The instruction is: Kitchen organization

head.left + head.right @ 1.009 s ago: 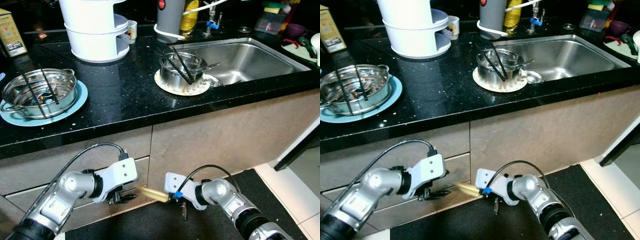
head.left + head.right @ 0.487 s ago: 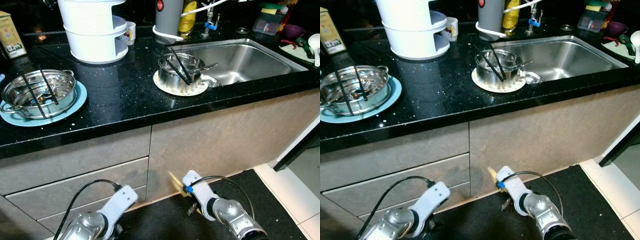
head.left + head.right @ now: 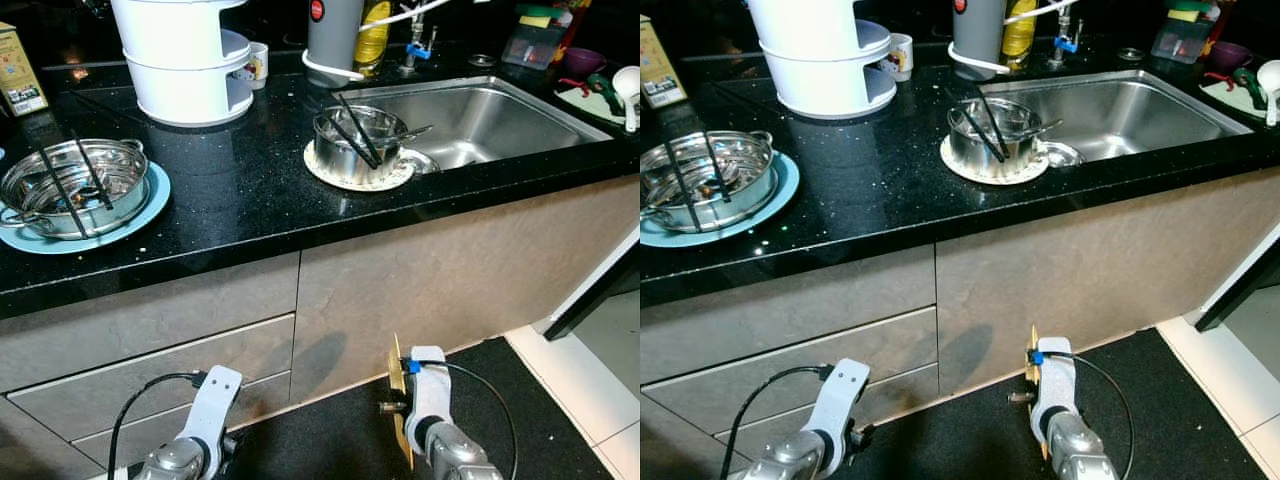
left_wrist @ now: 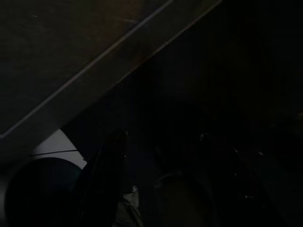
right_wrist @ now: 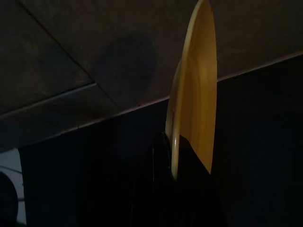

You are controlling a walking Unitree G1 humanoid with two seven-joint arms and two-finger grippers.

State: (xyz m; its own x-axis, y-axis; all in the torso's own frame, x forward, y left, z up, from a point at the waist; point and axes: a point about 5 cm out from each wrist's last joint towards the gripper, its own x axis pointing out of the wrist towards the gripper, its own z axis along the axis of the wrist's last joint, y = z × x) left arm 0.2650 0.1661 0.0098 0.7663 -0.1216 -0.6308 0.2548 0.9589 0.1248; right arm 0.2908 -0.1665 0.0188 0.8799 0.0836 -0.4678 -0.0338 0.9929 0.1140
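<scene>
My right tool [image 5: 182, 158] is clamping a yellow plate [image 5: 191, 90] edge-on, low by the cabinet [image 3: 420, 270] under the counter [image 3: 240, 190]; gripped only at the rim, it could slip and drop. I cannot tell my left tool's [image 4: 142, 189] state

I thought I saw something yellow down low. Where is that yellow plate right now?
The yellow plate is held edge-up in the right gripper, low in front of the cabinet doors below the sink, above the dark floor mat.
</scene>
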